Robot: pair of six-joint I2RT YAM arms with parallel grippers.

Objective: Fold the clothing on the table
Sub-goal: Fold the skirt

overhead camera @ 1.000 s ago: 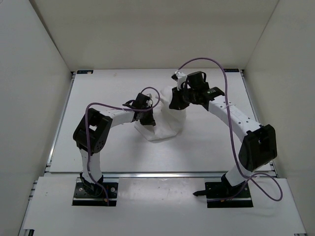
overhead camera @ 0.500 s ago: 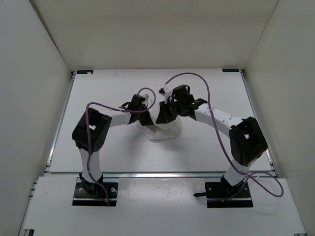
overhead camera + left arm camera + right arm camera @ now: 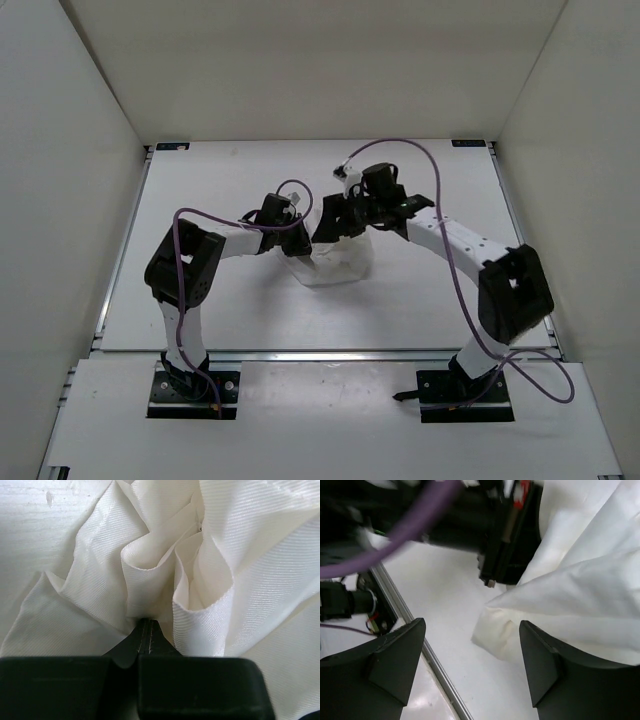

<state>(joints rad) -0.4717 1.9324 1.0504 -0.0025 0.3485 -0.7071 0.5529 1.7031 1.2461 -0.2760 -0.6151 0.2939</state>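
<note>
The white clothing [image 3: 340,263] lies bunched in the middle of the table [image 3: 210,300], between the two arms. In the left wrist view its creased folds [image 3: 150,565] gather into the tips of my left gripper [image 3: 145,625], which is shut on a pinch of the fabric. From above, the left gripper [image 3: 303,248] sits at the garment's left edge. My right gripper [image 3: 330,228] hovers over the upper left part of the garment, close to the left wrist. Its fingers [image 3: 400,655] stand wide apart with nothing between them; the clothing [image 3: 580,595] lies below and to the right of the right gripper [image 3: 472,645].
White walls [image 3: 70,150] enclose the table on three sides. A metal rail [image 3: 330,353] runs along the front edge, and it also shows in the right wrist view. The left arm's black wrist [image 3: 505,535] and a purple cable [image 3: 395,540] are just ahead of the right gripper.
The right arm carried the garment's far edge toward the left gripper, folding it over, then opened and let the fabric go. The left gripper stayed shut on the cloth.
</note>
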